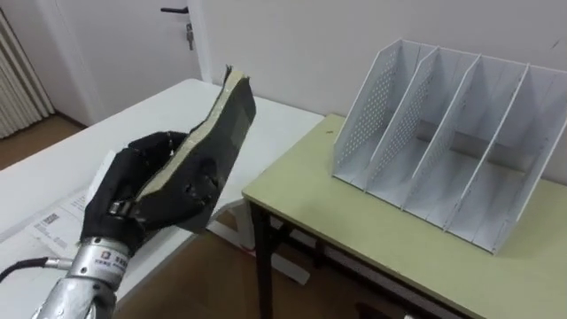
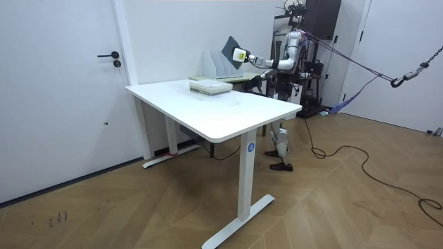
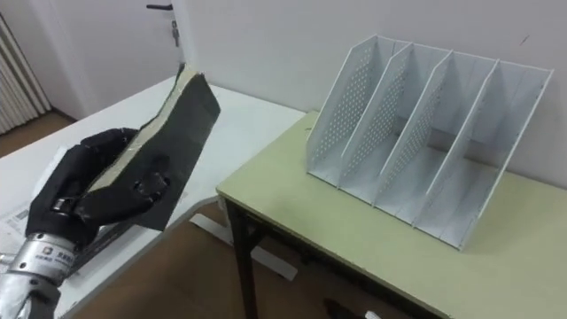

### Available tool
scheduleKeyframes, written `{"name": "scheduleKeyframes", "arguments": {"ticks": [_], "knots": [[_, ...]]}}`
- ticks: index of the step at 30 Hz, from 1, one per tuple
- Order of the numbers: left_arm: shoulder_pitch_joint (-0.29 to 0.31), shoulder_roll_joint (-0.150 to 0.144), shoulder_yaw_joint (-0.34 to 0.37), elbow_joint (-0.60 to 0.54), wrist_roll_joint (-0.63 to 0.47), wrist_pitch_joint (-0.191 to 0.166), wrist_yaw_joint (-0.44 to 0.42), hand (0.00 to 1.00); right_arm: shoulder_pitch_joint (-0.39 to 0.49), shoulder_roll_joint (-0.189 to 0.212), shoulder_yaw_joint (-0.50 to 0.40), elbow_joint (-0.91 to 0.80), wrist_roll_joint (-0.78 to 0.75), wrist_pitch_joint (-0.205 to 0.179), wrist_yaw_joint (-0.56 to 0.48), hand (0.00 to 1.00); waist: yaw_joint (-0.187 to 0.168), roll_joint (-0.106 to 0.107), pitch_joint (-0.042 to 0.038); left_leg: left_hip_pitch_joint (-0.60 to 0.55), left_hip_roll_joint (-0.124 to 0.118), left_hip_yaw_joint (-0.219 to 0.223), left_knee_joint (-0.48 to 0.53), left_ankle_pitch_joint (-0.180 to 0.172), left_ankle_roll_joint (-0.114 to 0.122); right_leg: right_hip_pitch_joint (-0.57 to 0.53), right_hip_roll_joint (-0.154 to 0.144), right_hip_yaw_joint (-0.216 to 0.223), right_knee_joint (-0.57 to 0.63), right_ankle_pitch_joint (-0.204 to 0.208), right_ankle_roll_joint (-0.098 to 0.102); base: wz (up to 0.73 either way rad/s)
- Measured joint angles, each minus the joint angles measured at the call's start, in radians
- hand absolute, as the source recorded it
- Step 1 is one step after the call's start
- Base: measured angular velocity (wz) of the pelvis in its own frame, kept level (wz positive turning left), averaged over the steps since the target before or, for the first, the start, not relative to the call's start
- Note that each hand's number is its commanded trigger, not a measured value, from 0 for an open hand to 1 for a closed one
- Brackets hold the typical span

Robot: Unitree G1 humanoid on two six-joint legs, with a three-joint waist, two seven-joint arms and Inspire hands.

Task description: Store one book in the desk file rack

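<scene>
Book (image 1: 226, 115): stiff, judged light; best gripped along its near lower edge.
Left hand (image 1: 142, 182): fingers curled round the book.

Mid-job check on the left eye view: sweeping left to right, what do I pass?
left hand, curled round the book → dark book → white file rack

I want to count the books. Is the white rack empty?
Empty: every slot of the rack shows bare. The book is outside, held in the left hand.
</scene>
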Motion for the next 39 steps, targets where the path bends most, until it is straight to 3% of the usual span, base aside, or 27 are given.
{"name": "scheduleKeyframes", "arguments": {"ticks": [5,12,18,26,35,39], "knots": [[0.001,0.0,0.001,0.001,-0.125,-0.008,-0.052,1.0,0.0,-0.003,-0.003,-0.035,0.152,-0.009,0.052,0.0,0.011,-0.008,0.0035,-0.007,-0.001,-0.002,0.002,0.0,0.0,-0.003,-0.001,0.0,-0.002,0.003,0.001,-0.01],[0.059,0.004,0.009,0.0,-0.295,-0.007,-0.17,1.0,0.0,-0.006,-0.048,-0.149,0.435,-0.004,0.15,0.0,0.011,-0.003,-0.002,-0.015,0.006,-0.003,0.002,0.0,0.0,-0.009,-0.005,-0.016,0.002,0.004,0.0,0.01],[0.068,-0.002,0.051,0.023,-0.34,0.015,-0.275,1.0,0.0,-0.006,-0.098,-0.193,0.592,0.041,0.221,0.0,0.009,-0.007,-0.0023,-0.017,0.006,-0.002,0.002,0.0,0.0,-0.014,-0.006,-0.02,0.0,0.003,0.0,0.02],[0.069,-0.002,0.055,0.05,-0.471,0.064,-0.384,1.0,-0.027,-0.006,-0.112,-0.223,0.853,0.088,0.326,0.0,0.007,-0.024,-0.0039,-0.019,0.007,-0.001,0.004,0.0,0.0,-0.007,-0.006,-0.021,-0.001,0.004,0.0,0.0],[0.069,-0.002,0.026,0.104,-0.477,0.163,-0.451,1.0,-0.038,0.002,-0.099,-0.285,1.023,0.155,0.398,0.0,0.007,-0.019,-0.0058,-0.025,0.01,0.02,0.007,-0.001,-0.001,-0.014,-0.007,-0.024,0.0,0.004,0.0,0.01],[0.069,-0.001,-0.008,0.104,-0.486,0.184,-0.523,1.0,-0.038,0.002,-0.071,-0.313,1.036,0.178,0.406,0.0,0.007,-0.017,-0.0068,-0.047,0.011,0.049,0.025,-0.001,-0.001,-0.034,-0.008,-0.017,0.016,0.003,-0.001,-0.05]]}}
